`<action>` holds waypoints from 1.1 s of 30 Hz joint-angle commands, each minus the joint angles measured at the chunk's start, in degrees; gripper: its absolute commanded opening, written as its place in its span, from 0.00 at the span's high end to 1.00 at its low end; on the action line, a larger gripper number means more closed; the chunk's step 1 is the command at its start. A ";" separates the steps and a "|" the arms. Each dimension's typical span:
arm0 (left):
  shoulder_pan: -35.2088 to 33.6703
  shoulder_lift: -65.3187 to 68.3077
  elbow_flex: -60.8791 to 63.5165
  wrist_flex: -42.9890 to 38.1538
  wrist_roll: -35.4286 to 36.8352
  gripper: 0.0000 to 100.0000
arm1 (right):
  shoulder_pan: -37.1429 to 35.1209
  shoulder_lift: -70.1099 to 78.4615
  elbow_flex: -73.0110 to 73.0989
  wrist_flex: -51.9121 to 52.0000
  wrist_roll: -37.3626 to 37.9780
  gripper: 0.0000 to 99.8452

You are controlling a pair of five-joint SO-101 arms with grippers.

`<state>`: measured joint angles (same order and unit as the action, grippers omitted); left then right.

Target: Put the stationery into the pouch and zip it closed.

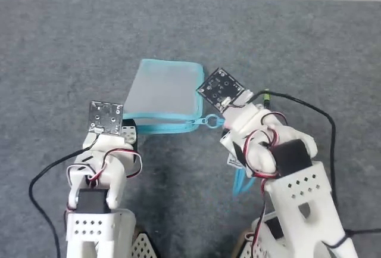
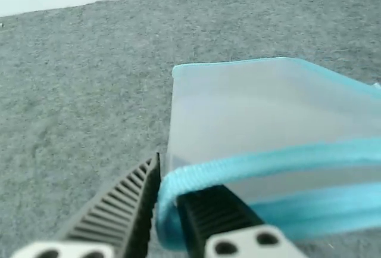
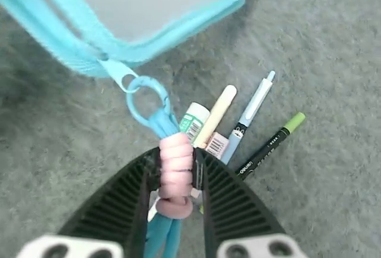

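A translucent pouch (image 1: 164, 91) with cyan trim lies mid-table. My left gripper (image 2: 169, 180) is shut on the cyan zip edge (image 2: 250, 162) at the pouch's near left corner. At the near right corner, the zip slider (image 3: 110, 61) carries a cyan ring (image 3: 146, 100) and strap. My right gripper (image 3: 175, 171) is shut on a pink ribbed sleeve (image 3: 175, 174) on that strap. Under it, on the carpet outside the pouch, lie a cream pen (image 3: 215, 112), a light blue pen (image 3: 250, 112), a black pen with a green cap (image 3: 271, 142) and a green-and-white tube (image 3: 193, 121).
Grey carpet (image 1: 71, 43) covers the table up to a pale wall at the far edge. The cyan strap (image 1: 238, 180) trails under the right arm. A black cable (image 1: 321, 115) loops to the right of that arm, and another runs left of the left arm.
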<state>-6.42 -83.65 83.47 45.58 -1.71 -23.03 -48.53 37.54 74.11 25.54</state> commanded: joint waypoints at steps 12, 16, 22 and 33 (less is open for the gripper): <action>-1.23 -0.79 -1.98 -2.02 0.70 0.99 | 3.21 -2.42 5.10 3.56 0.79 0.74; -1.23 -0.70 -1.80 -2.55 0.88 0.99 | 5.76 -1.89 5.10 5.41 0.35 0.69; -1.41 -0.70 0.13 -5.10 2.81 0.99 | 18.77 1.71 5.10 0.57 -2.46 0.83; -1.76 -0.70 0.31 -5.01 2.90 0.99 | 19.82 33.10 -0.09 -9.10 -9.67 0.88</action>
<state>-7.74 -83.65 84.53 42.95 0.31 -4.04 -20.13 41.49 67.34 19.12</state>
